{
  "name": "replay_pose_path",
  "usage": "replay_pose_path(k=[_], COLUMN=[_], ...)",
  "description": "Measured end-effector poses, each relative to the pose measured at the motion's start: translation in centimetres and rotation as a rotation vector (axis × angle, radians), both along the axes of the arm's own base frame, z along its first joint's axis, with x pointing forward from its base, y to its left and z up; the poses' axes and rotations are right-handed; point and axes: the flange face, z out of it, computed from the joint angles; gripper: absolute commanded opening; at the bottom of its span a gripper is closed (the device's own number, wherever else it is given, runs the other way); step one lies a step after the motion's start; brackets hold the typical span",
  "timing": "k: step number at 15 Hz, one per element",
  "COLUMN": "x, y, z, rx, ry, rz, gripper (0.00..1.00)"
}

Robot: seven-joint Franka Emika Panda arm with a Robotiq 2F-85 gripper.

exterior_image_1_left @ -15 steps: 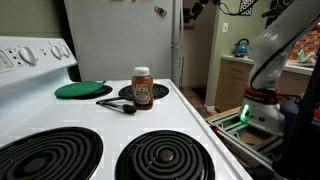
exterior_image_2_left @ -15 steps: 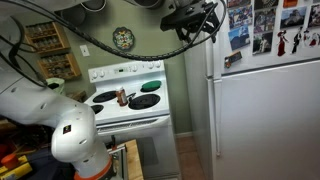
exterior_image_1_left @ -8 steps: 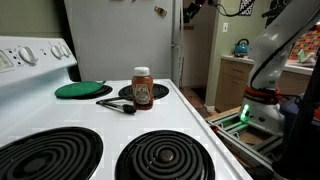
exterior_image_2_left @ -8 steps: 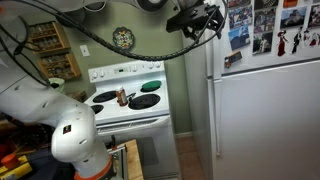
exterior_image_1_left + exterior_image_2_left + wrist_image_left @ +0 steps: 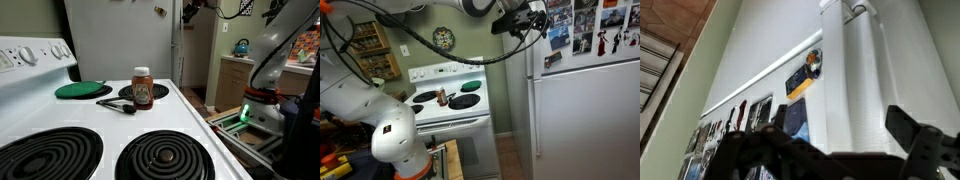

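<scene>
My gripper (image 5: pixel 533 17) hangs high up, close to the top left corner of the white fridge (image 5: pixel 585 110). In the wrist view the gripper (image 5: pixel 835 138) is open, its two dark fingers (image 5: pixel 915 135) standing wide apart at the bottom edge with nothing between them. Beyond them rises the fridge's white door handle (image 5: pixel 855 70), with photos and magnets (image 5: pixel 800 80) stuck on the door beside it. The gripper is apart from the handle. In an exterior view only part of the gripper (image 5: pixel 193 5) shows at the top edge.
A white stove (image 5: pixel 190 125) carries a sauce bottle (image 5: pixel 142 88), a green round pad (image 5: pixel 83 90) and a black utensil (image 5: pixel 118 104). A teal kettle (image 5: pixel 241 47) stands on a far counter. The arm's base (image 5: pixel 395 140) sits in front of the stove (image 5: pixel 448 100).
The gripper has drifted a little up and toward the fridge door. Its jaws stayed open. Nothing on the stove moved.
</scene>
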Motion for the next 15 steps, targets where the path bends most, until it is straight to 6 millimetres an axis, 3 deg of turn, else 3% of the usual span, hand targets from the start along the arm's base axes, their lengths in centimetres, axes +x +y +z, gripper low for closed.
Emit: replay_pose_path(k=[15], x=[2.3], y=[0.1], z=[-1.3], rx=[0.060], ry=[-0.018], rz=[-0.237], gripper=[1.00])
